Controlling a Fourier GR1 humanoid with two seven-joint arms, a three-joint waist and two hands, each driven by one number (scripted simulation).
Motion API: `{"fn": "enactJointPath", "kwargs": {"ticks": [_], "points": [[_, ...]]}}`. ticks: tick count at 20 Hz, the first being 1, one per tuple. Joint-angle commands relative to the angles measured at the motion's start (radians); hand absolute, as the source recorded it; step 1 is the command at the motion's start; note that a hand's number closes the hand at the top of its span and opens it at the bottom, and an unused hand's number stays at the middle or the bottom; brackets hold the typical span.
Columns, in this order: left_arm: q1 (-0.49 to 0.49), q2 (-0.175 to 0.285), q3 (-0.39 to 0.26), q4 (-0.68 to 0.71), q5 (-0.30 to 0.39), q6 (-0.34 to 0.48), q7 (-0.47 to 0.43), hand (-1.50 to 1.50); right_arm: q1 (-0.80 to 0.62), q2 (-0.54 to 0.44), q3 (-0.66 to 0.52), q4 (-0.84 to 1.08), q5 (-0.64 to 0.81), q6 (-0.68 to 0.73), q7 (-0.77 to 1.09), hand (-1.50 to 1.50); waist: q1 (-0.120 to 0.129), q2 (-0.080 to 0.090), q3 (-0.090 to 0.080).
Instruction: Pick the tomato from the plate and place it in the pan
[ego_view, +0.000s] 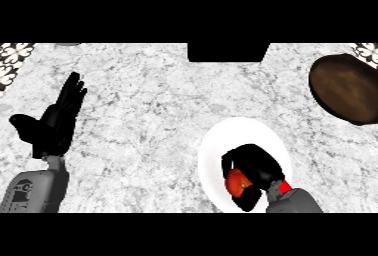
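Right hand (255, 167) curled round tomato (238, 182) over plate (221, 145) (seemingly unlifted), left hand (55, 120) resting open

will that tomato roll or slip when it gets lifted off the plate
Likely to roll if released: the tomato looks round and the plate looks smooth. Its skin may be slippery, but the right hand curls round it, which should hold it.

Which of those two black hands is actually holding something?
The right hand, low in the view: its fingers curl round the red tomato over the white plate. The left hand rests open, fingers up, holding nothing.
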Motion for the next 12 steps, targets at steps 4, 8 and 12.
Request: {"fn": "enactJointPath", "kwargs": {"ticks": [4,8,12], "points": [[0.034,-0.006,0.001,-0.021,0.01,-0.022,-0.025,0.0,0.007,0.001,-0.016,0.014,0.101,0.008,0.142,1.5,0.002,0.0,0.0],[0.025,-0.015,-0.009,-0.021,-0.014,0.004,0.006,0.0,0.005,-0.016,-0.073,-0.123,0.127,-0.014,0.212,1.5,-0.002,-0.002,0.0],[-0.002,0.007,0.022,-0.006,0.008,-0.004,0.021,0.0,-0.028,-0.06,-0.11,-0.294,0.198,-0.157,0.197,1.5,-0.017,-0.007,0.0]]}}
